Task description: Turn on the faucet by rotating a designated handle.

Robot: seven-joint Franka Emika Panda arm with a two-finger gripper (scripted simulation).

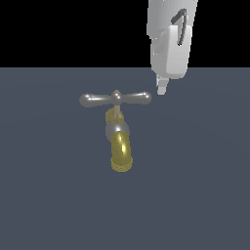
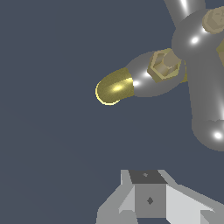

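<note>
The faucet (image 1: 119, 132) stands mid-floor in the exterior view, its gold curved spout (image 1: 121, 154) pointing toward the camera. The handle (image 1: 100, 99) is a silver crossbar lying level across the top, with a small gold knob (image 1: 116, 94) at its centre. My gripper (image 1: 161, 89) hangs just beyond the crossbar's end on the exterior view's right, slightly above it and apart from it. Its fingers look pressed together with nothing held. The wrist view shows the handle (image 2: 204, 92), the spout (image 2: 114, 87) and my gripper (image 2: 150, 192) a short way from the bar's rounded end (image 2: 214, 133).
A flat dark blue-grey floor (image 1: 49, 195) surrounds the faucet. A black background lies beyond its far edge. No other objects show.
</note>
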